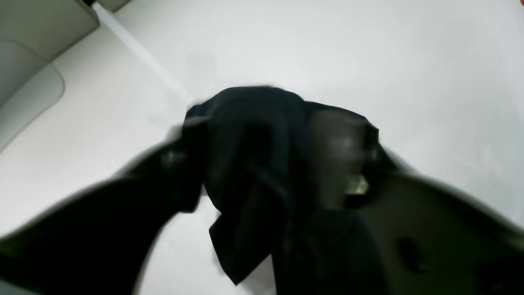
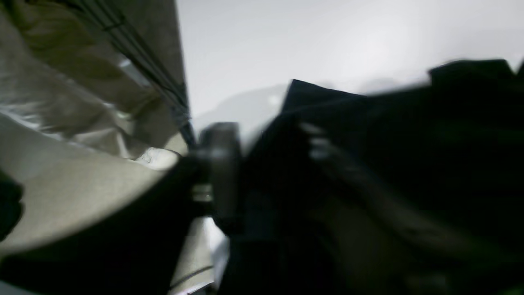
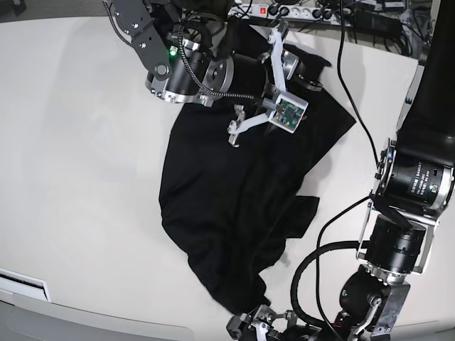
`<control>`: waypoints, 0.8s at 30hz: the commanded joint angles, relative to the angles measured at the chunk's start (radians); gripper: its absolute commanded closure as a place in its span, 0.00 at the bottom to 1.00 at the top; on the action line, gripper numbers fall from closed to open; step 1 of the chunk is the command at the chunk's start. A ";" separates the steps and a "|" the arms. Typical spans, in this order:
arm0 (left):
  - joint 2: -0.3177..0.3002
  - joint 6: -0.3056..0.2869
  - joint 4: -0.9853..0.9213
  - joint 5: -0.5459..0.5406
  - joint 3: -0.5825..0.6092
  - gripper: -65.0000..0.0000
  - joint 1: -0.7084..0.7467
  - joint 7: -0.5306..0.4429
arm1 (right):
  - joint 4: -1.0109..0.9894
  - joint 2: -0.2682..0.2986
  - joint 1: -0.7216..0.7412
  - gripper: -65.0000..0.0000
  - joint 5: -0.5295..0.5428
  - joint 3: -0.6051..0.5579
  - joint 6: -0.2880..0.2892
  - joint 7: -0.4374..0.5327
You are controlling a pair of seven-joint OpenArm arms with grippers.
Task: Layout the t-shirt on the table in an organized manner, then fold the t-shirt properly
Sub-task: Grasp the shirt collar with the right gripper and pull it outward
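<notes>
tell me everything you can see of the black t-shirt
The t-shirt is plain black soft fabric, lying crumpled and only partly spread on the white table, with folds and an uneven outline. One end lies under the right gripper near the table's far edge; the opposite end tapers to a bunched corner at the left gripper by the near edge. In both blurred wrist views, dark cloth sits between the fingers, though whether they grip it is unclear.

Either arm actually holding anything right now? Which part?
Not firmly told. Left gripper fingers stand apart around a bunched corner of the t-shirt, one pad bare: likely no grip. Right gripper sits over its far end, too blurred to judge.
</notes>
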 commanded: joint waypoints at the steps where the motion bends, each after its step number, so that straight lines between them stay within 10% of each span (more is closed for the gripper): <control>1: -0.011 0.011 0.014 -0.007 -0.006 0.25 -0.050 -0.021 | 0.014 -0.008 0.018 0.42 0.022 -0.001 0.002 0.004; 10: -0.042 0.014 0.014 -0.050 -0.007 0.28 -0.048 0.138 | 0.023 0.026 0.066 0.42 -0.029 0.000 -0.033 -0.017; 12: -0.042 -0.002 0.014 -0.092 -0.007 0.51 -0.046 0.203 | 0.023 0.037 0.077 0.42 -0.114 0.001 -0.090 -0.016; 14: -0.042 -0.007 0.014 -0.145 -0.007 0.97 -0.040 0.274 | 0.023 0.060 0.082 0.42 -0.192 0.001 -0.148 -0.008; 24: -0.042 -0.038 0.017 -0.403 -0.007 1.00 0.082 0.376 | 0.023 0.207 0.080 0.43 -0.176 0.237 -0.307 0.001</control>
